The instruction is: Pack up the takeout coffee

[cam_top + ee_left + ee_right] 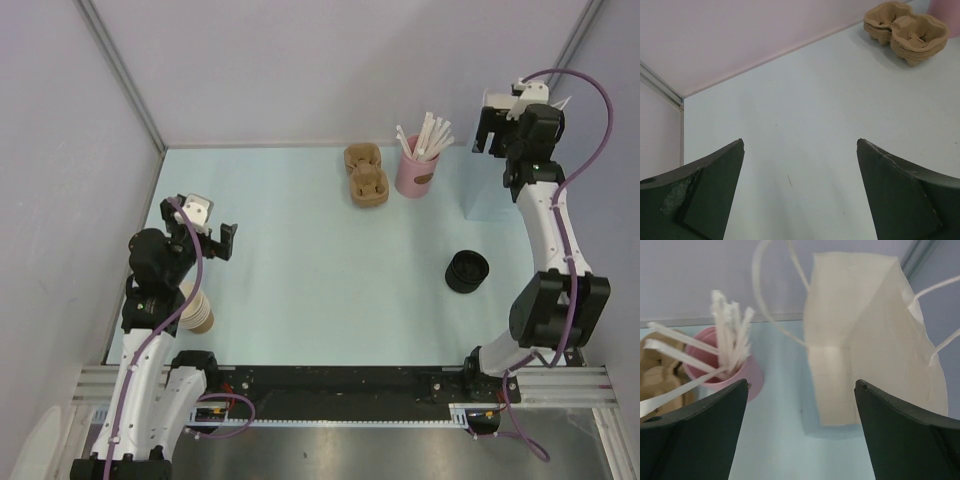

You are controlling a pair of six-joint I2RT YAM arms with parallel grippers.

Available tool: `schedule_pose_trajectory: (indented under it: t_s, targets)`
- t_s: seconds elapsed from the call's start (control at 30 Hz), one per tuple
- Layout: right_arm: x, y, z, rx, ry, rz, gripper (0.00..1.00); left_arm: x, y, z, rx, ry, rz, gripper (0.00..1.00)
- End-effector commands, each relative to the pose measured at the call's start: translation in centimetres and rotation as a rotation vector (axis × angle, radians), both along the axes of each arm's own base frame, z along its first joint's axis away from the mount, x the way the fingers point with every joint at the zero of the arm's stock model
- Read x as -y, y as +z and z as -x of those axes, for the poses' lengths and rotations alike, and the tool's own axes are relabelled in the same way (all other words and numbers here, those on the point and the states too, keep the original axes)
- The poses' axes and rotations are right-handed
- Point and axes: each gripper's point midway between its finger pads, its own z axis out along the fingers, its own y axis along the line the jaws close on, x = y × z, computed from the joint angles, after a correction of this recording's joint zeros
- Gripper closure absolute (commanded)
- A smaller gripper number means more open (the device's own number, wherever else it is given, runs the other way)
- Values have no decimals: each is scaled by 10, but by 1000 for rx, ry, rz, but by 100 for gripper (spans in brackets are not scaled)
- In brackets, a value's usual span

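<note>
No lidded tan cup shows in any view; the takeout coffee is out of view. A stack of lidless tan cups (pixel 198 310) stands at the near left beside my left arm. A black round lid stack (pixel 467 271) sits at the right. My left gripper (pixel 210 238) is open and empty above the left of the table; in the left wrist view (pixel 800 142) only bare table lies between its fingers. My right gripper (pixel 497 140) is open and empty at the far right, facing a white paper bag (pixel 865 335) with handles.
Brown pulp cup carriers (pixel 366 176) lie at the back middle and also show in the left wrist view (pixel 907 30). A pink cup of white straws (pixel 418 165) stands left of the bag (pixel 492 185); the right wrist view shows it too (pixel 725 365). Walls enclose the table.
</note>
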Motion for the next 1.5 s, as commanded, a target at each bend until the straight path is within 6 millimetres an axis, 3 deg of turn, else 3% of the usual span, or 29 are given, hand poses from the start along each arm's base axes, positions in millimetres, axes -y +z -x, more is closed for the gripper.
schedule_pose_trajectory:
  t_s: [0.0, 0.07, 0.1, 0.17, 0.2, 0.23, 0.27, 0.37, 0.5, 0.53, 0.67, 0.73, 0.77, 0.93, 1.07, 1.1, 1.2, 1.47]
  targets:
    - [-64, 110, 48, 254, 223, 143, 9, -1, 9, -2, 47, -2, -4, 1]
    - [-96, 134, 70, 319, 334, 183, 9, -1, 8, -3, 44, -1, -6, 1]
    - [-124, 138, 80, 337, 436, 219, 8, -1, 9, -3, 49, 1, -6, 0]
    - [-156, 144, 93, 362, 537, 267, 6, -2, 6, -4, 41, 1, -7, 1]
    - [-171, 137, 98, 341, 608, 325, 4, -1, 4, -4, 36, -3, -10, 1]
    - [-204, 131, 105, 329, 707, 346, 4, 0, 3, -4, 34, -14, -16, 1]
    - [-217, 126, 108, 312, 755, 375, 3, 1, 1, -4, 27, -21, -19, 1]
    - [-260, 106, 106, 266, 865, 499, 0, 7, -7, -3, 6, -63, -31, 1]
    - [-292, 83, 79, 205, 945, 599, 0, 6, -13, -7, -15, -64, -45, 1]
    - [-302, 77, 62, 191, 961, 608, 0, 6, -15, -8, -19, -65, -48, 1]
    - [-315, 45, 22, 132, 1005, 696, 0, 6, -21, -11, -42, -69, -59, 0]
    - [-313, 27, 5, 94, 1025, 722, 0, 5, -25, -12, -55, -65, -62, 0]
    - [-314, 13, -13, 75, 1029, 742, 0, 5, -25, -13, -59, -63, -65, 1]
    - [-302, -39, -51, -35, 1049, 863, 0, 1, -27, -15, -67, -43, -74, 0]
    - [-298, -84, -61, -112, 1110, 980, 0, -2, -30, -17, -78, -34, -82, 1]
    - [-293, -106, -60, -174, 1137, 1005, 0, -2, -31, -17, -80, -31, -84, 1]
    - [-290, -135, -59, -238, 1185, 1050, 0, -2, -33, -18, -84, -31, -89, 1]
    - [-285, -173, -69, -260, 1236, 1008, 0, -2, -37, -20, -98, -35, -90, 1]
